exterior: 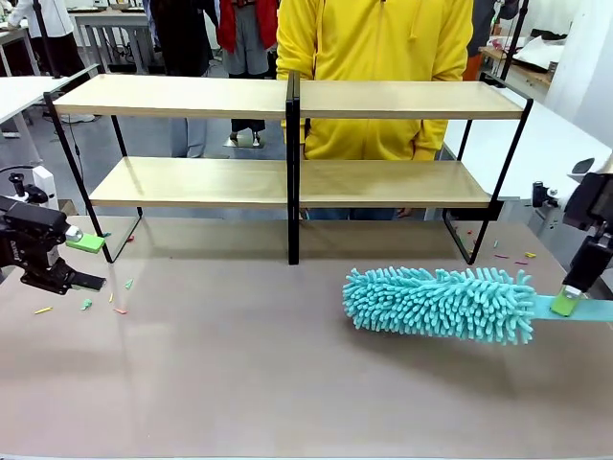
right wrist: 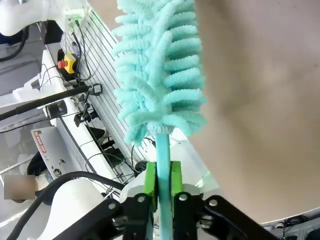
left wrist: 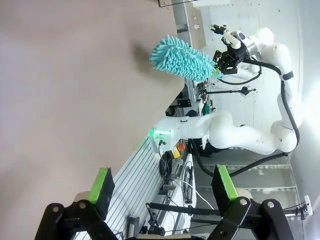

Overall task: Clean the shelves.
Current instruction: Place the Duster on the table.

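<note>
The shelves (exterior: 287,144) stand across the far side of the table (exterior: 239,383), four light-wood boards in two black frames, with a person in a yellow top (exterior: 374,57) just behind them. In front of the shelves, toward their right half, a teal fluffy duster (exterior: 441,304) is held just above the table, well short of the lower boards. The right gripper (exterior: 567,303) is clamped on the duster's flat handle (right wrist: 162,165), its green pads pressed to both sides. In front of the shelves' left end, the left gripper (left wrist: 162,185) has its jaws spread with nothing between them. The boards are clear, so by my judgement the cleaning itself is done: the tool is still grasped, and only remains to be put down. Small coloured scraps (exterior: 105,302) lie on the table near the shelves' left foot.
</note>
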{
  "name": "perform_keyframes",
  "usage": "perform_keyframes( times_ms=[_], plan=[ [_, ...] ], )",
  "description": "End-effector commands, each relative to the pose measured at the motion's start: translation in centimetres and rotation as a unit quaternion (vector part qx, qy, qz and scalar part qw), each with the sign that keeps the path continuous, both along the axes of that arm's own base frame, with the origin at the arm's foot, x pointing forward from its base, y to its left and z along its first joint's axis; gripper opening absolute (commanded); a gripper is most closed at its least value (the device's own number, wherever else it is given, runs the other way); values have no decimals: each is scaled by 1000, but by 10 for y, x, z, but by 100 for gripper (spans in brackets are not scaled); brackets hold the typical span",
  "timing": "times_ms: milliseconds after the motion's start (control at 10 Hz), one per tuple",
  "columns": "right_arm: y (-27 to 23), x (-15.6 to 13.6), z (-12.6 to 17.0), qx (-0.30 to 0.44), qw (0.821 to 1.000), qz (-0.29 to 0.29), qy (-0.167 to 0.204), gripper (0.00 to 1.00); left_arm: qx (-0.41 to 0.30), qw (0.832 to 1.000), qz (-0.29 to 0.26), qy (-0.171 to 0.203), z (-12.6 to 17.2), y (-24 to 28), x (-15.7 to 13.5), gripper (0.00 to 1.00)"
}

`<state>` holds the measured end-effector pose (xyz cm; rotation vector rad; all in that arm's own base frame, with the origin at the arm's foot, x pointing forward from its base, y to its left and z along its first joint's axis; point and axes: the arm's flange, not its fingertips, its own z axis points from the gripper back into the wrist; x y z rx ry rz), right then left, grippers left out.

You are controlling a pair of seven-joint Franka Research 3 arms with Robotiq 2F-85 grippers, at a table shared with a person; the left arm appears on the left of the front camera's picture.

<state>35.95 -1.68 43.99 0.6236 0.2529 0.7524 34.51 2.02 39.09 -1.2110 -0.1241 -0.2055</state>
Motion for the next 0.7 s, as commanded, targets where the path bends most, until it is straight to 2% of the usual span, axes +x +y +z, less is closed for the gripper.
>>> perform_keyframes(
  times_ms=[0,100,200,300,400,500,600],
  plan=[
    [-19,5,16,5,999,-24,-47,72,-16,1000,0,-14,0,-4,-2,100],
    [-37,9,25,4,993,-80,-89,100,-16,1000,0,-14,0,-4,-2,100],
    [-57,11,38,19,974,-166,-153,76,-16,1000,0,-14,0,-4,-2,100],
    [-75,5,53,41,942,-249,-221,100,-16,1000,0,-14,0,-4,-2,100],
    [-80,-8,64,95,927,-285,-223,100,-16,1000,0,-14,0,-4,-2,100],
    [-73,-26,69,150,923,-307,-177,100,-16,1000,0,-14,0,-4,-2,100],
    [-62,-52,68,184,919,-332,-106,100,-16,1000,0,-14,0,-4,-2,100]
  ],
)
